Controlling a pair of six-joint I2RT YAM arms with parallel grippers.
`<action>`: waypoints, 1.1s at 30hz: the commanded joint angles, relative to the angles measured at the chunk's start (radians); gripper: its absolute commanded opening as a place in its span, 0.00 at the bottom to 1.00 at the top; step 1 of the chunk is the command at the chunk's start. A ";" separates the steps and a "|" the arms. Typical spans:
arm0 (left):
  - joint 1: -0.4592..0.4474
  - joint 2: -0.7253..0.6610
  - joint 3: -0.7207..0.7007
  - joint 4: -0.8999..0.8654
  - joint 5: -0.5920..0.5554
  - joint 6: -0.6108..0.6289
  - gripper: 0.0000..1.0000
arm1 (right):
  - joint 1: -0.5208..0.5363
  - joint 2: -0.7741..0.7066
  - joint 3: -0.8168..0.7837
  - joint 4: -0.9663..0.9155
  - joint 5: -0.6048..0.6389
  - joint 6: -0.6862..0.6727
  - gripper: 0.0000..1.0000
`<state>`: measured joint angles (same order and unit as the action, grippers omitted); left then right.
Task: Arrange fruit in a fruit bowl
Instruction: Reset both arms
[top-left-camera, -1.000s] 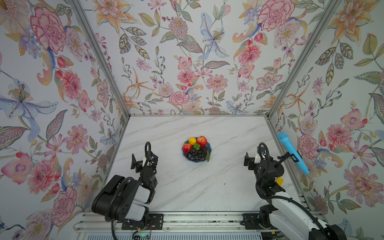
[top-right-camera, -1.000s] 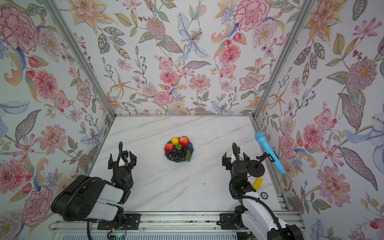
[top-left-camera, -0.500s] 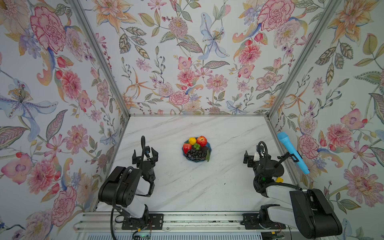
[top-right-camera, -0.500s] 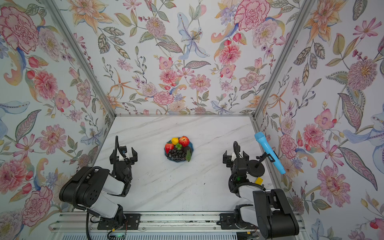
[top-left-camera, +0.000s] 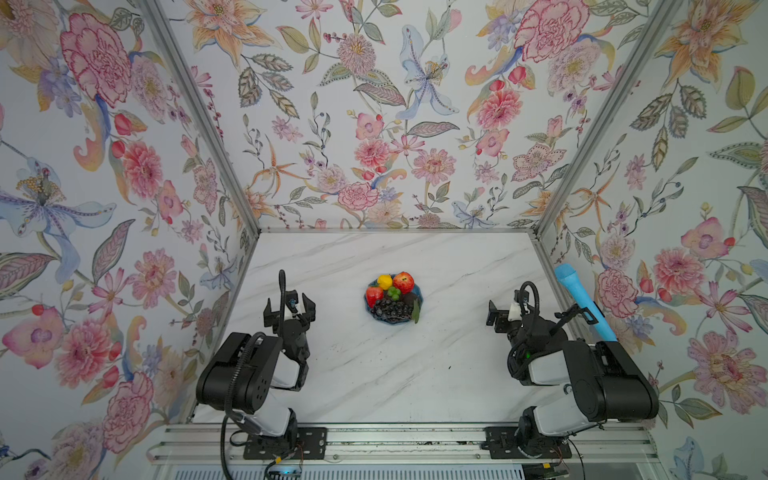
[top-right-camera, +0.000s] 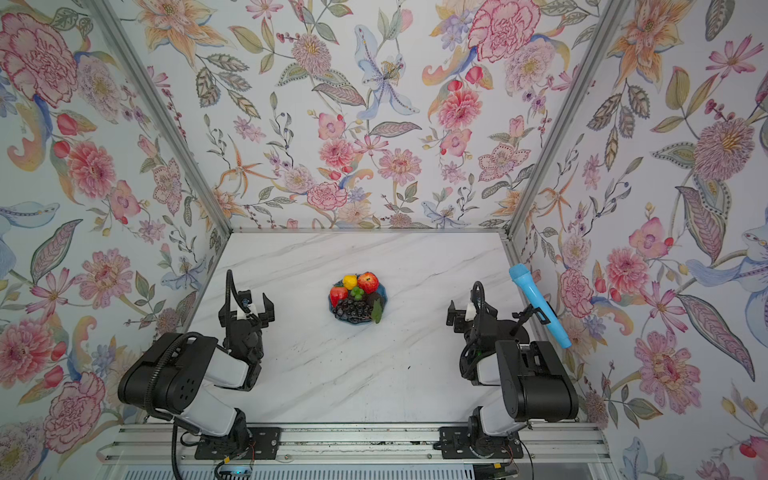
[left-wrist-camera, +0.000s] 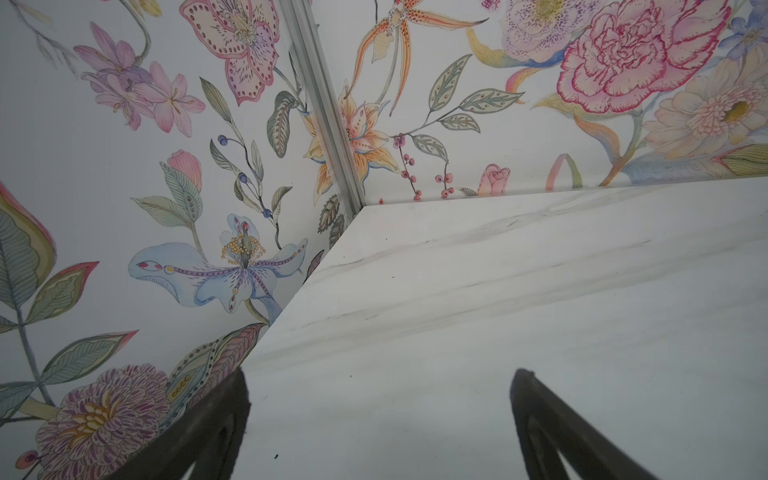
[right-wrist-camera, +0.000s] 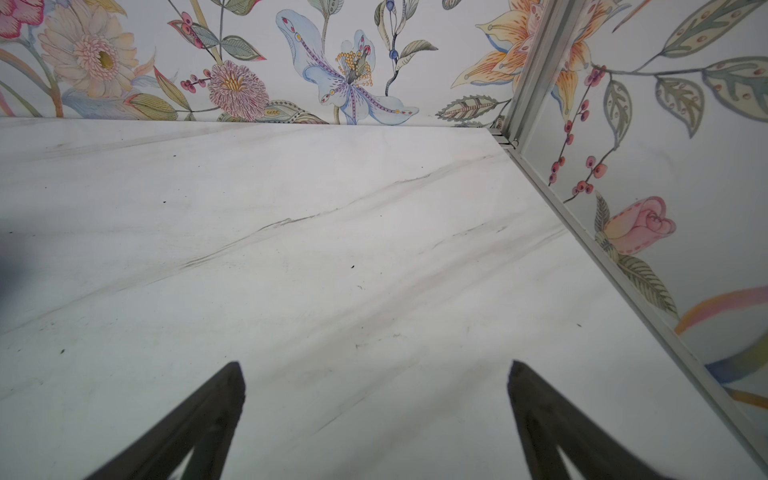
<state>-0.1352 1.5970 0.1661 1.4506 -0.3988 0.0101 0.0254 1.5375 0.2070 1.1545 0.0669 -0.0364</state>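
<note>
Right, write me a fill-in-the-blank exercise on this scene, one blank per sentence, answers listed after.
1. The left gripper and the right gripper are both ____.
2. The fruit bowl stands on the table ____ the two grippers.
3. The strawberry in the bowl is ____ in colour.
4. The light-blue microphone is on the ____ gripper's side of the table.

Missing words: open; between; red; right.
</note>
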 joint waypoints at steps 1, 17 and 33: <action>0.009 -0.008 0.009 0.007 0.009 -0.015 0.99 | 0.000 0.002 0.075 -0.040 0.020 0.018 0.99; 0.009 -0.006 0.009 0.007 0.008 -0.015 0.99 | 0.013 0.008 0.085 -0.047 0.060 0.014 0.99; 0.009 -0.007 0.008 0.007 0.009 -0.013 0.99 | 0.015 0.008 0.086 -0.047 0.060 0.013 0.99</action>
<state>-0.1352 1.5970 0.1661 1.4506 -0.3985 0.0101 0.0330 1.5429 0.2848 1.1099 0.1131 -0.0288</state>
